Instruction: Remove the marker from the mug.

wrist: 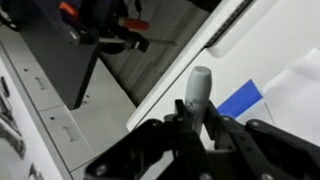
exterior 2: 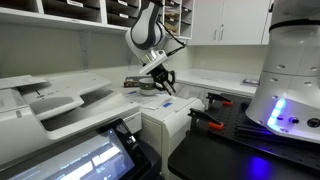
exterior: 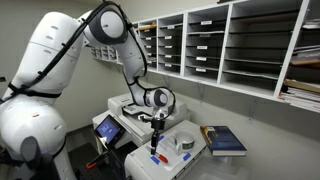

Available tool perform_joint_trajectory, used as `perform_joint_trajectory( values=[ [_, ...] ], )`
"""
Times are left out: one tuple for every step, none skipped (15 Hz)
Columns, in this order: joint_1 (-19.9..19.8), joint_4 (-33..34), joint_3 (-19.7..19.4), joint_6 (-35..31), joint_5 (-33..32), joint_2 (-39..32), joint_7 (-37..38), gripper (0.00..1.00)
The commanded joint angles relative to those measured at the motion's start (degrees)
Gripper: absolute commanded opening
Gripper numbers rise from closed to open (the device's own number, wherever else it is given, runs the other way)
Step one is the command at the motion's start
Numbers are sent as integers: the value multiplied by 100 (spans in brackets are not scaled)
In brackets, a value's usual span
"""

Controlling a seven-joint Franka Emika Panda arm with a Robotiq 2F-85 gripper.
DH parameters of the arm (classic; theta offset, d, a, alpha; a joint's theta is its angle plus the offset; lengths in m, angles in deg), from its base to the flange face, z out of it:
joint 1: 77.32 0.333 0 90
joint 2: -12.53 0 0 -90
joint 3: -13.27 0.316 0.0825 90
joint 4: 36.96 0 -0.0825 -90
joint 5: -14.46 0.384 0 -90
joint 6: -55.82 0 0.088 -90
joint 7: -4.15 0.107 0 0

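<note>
Closely, in the wrist view, the gripper (wrist: 197, 112) is pinching the marker (wrist: 200, 86), whose pale grey end is sticking out ahead. In an exterior view the marker is held over a white surface (exterior: 172, 158), outside the mug (exterior: 185, 143) just beside it. Farther off, a dark blue book (exterior: 226, 140) is lying flat.

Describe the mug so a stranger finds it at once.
Below the wall of pigeonhole shelves stands a white machine top. On it, the mug sits between the gripper, which holds the marker, and the dark blue book. It alone is short, round and greyish.
</note>
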Motion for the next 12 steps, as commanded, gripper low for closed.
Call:
perform_joint_trajectory(
  values=[
    [151,-128,-166,-807,-9,-118,734,6],
    [173,-153,-194,-1022,11,-159,900,6],
    [166,-161,-192,-1110,74,-187,972,6],
    [200,-196,-223,-1218,46,-195,1092,6],
    [262,-251,-283,-1358,-41,-184,1252,6],
    [298,-304,-320,-1417,-80,-142,1319,6],
    [350,-372,-372,-1436,-118,-60,1395,48],
    [436,-451,-463,-1493,-201,22,1550,49],
    [519,-538,-547,-1470,-343,163,1627,56],
    [572,-657,-620,-1572,-552,319,1641,63],
    [588,-787,-667,-1566,-725,569,1625,70],
    [592,-899,-708,-1554,-900,798,1629,79]
  ],
)
